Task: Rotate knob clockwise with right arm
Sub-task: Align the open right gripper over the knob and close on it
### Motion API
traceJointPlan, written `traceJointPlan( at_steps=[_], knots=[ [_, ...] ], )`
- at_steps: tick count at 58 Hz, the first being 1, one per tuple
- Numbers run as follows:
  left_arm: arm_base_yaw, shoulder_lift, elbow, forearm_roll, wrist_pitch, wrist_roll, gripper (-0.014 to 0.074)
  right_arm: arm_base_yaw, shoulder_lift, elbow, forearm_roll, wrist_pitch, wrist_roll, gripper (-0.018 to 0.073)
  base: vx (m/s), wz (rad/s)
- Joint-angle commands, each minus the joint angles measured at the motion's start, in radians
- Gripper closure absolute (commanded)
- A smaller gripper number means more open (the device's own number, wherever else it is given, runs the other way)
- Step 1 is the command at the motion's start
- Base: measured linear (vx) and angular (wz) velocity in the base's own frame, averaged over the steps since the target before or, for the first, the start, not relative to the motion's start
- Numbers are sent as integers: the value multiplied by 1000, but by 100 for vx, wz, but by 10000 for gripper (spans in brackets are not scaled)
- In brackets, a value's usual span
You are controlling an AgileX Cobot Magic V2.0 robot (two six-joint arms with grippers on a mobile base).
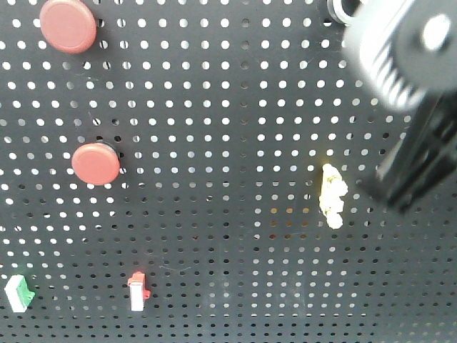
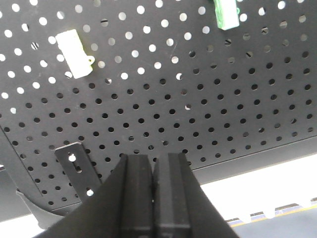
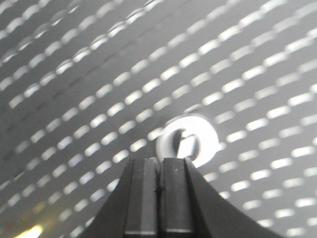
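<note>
Both fingers of my right gripper [image 3: 159, 163] are pressed together, empty, close before the knob [image 3: 188, 140] on the perforated panel [image 3: 74, 74], so I judge this the approach: next, spread them around its bar, then twist clockwise.

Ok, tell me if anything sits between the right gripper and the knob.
Nothing visible does. In the right wrist view the knob sits just past the tips of the shut right gripper, with only bare pegboard around it. The picture is blurred, so contact cannot be judged.
</note>
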Motion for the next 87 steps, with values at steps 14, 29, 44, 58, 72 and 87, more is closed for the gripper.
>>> traceJointPlan(
  at_steps=[14,29,44,58,72,87],
  knots=[
    [-9,11,16,-5,-83,-4,603,5,-6,-31,-98,-26,14,394,0,0],
    [-9,11,16,-5,-83,-4,603,4,-6,-31,-180,-22,20,272,0,0],
    [-9,11,16,-5,-83,-4,603,4,-6,-31,-218,-3,57,273,0,0],
    [-9,11,16,-5,-83,-4,603,4,-6,-31,-216,28,137,273,0,0],
    [-9,11,16,-5,-83,-4,603,4,-4,-31,-185,5,152,273,0,0],
    [-9,11,16,-5,-83,-4,603,-5,0,-31,-193,-9,197,273,0,0]
  ],
)
